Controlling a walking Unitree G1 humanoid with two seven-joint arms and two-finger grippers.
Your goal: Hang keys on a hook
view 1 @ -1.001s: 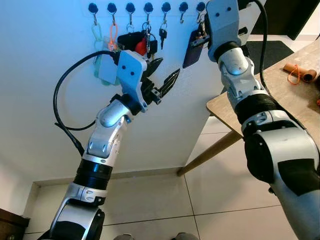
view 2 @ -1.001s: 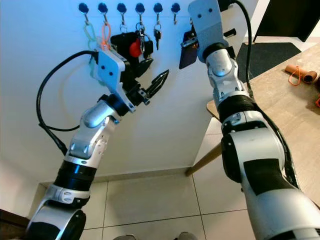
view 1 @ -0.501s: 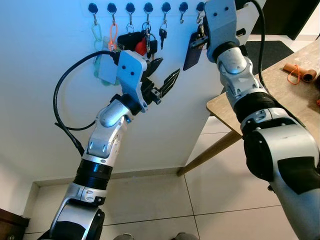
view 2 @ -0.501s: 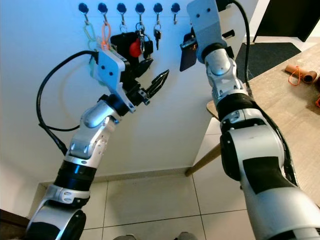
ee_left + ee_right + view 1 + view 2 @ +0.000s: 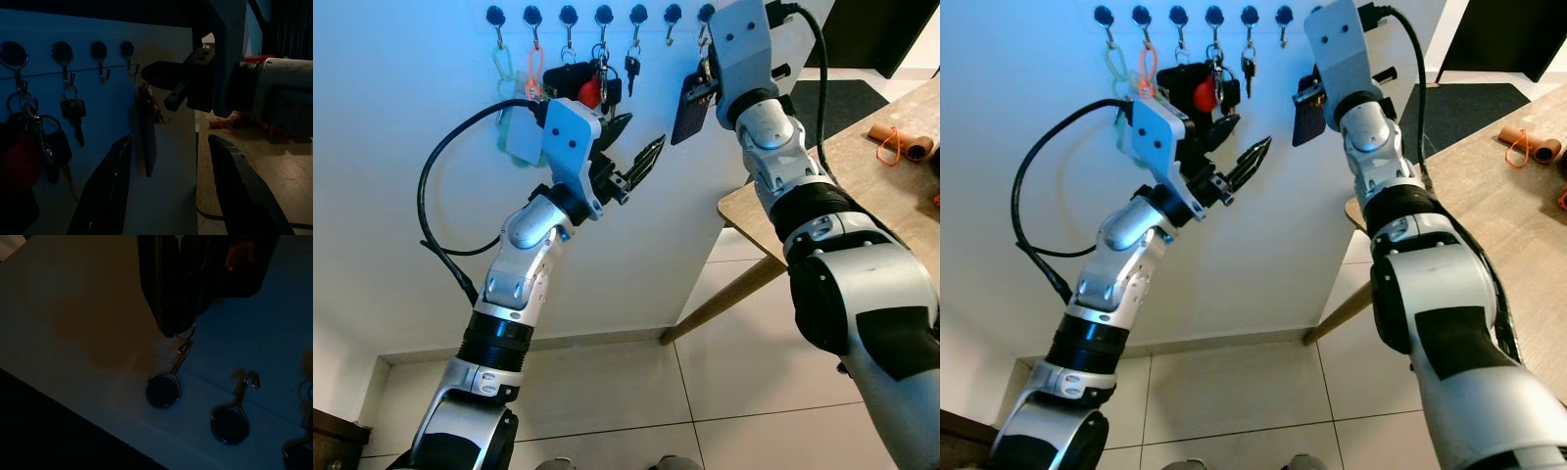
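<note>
A dark key case (image 5: 688,106) hangs from my right gripper (image 5: 704,84), which is shut on it high against the white wall. The case sits just under the rightmost hook (image 5: 706,16) of the hook row. In the right wrist view the case's metal ring (image 5: 185,335) is at the tip of that hook (image 5: 167,382); I cannot tell if it is over it. My left gripper (image 5: 636,142) is raised below the middle hooks, open and holding nothing. In the left wrist view its fingers (image 5: 108,191) frame the case (image 5: 147,139).
Other hooks carry a green carabiner (image 5: 502,65), an orange one (image 5: 534,70), a bunch with a red fob (image 5: 590,90) and a small key (image 5: 632,67). One hook (image 5: 672,18) beside the case is bare. A wooden table (image 5: 862,171) with a roll (image 5: 901,142) stands at the right.
My right gripper has tilted and dropped slightly with the key case at the rightmost hook. The left arm has stayed where it was.
</note>
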